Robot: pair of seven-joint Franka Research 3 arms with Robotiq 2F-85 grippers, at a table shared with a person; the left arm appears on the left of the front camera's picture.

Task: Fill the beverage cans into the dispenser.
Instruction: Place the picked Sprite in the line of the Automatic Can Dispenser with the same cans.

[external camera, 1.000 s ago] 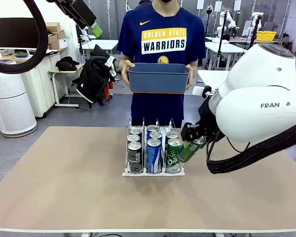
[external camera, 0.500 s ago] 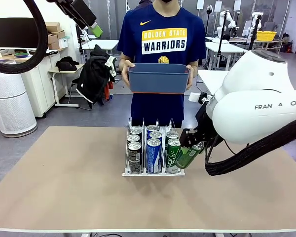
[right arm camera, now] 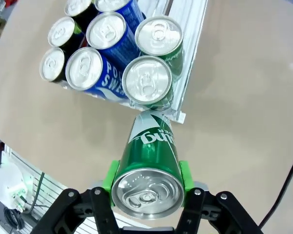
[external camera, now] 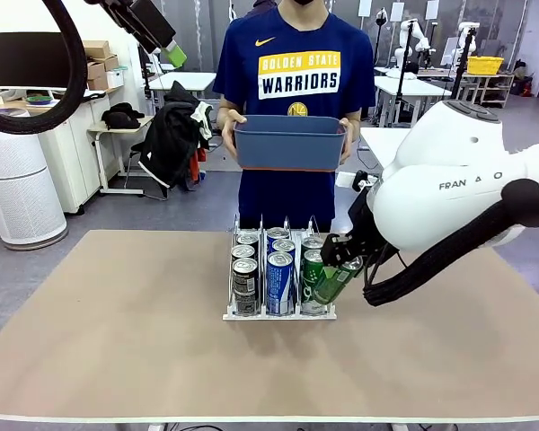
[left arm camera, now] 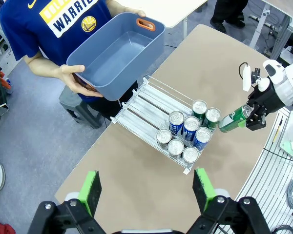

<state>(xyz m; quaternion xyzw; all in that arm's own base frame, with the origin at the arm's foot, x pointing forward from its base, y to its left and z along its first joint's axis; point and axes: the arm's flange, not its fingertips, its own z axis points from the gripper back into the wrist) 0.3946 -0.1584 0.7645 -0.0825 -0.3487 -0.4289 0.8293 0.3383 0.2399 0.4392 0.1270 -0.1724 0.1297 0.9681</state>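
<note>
The right arm (external camera: 449, 193) enters from the right side, elbow raised, wrist angled down toward the table centre. The right gripper (external camera: 341, 260) is closed, its green pads (right arm camera: 183, 175) clamped on both sides of a tilted green can (right arm camera: 149, 165). The left arm (external camera: 36, 99) is raised high at the upper left. The left gripper (left arm camera: 149, 190) points down at the table from above, its green-padded fingers (left arm camera: 90, 190) spread wide apart, holding nothing.
</note>
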